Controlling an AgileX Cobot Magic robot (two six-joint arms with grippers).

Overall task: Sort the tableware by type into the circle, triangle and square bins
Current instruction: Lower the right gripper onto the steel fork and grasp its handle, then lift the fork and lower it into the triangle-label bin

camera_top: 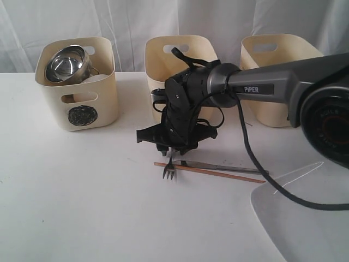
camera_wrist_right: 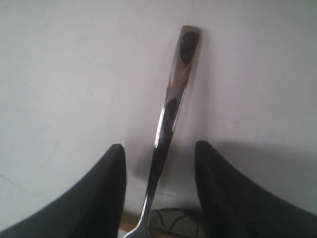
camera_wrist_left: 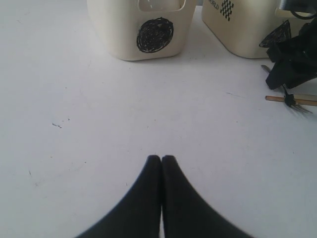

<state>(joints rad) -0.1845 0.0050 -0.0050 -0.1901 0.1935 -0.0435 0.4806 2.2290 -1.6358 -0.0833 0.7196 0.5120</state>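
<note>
**Right gripper poised over fork.** The right gripper points straight down at the white table. Its jaws are spread to either side of the steel fork, and neither black finger touches the handle. The grey arm carrying it reaches in from the right edge to the middle of the scene, wrist bent downward.

The fork lies flat, its tines toward the exterior camera, crossing over a wooden chopstick, with the steel knife just behind. The left gripper, seen only by its own wrist camera, is over bare table with its jaws pressed together and nothing between them.

At the back left, the circle bin holds a steel vessel tipped toward the camera and the rim of a white dish. The middle bin, which has a checkered label on its side, stands behind the right gripper, and its contents cannot be made out. A third bin stands at the right, partly behind the arm. The large white plate lies at the near right corner, with a black cable trailing over its edge.
</note>
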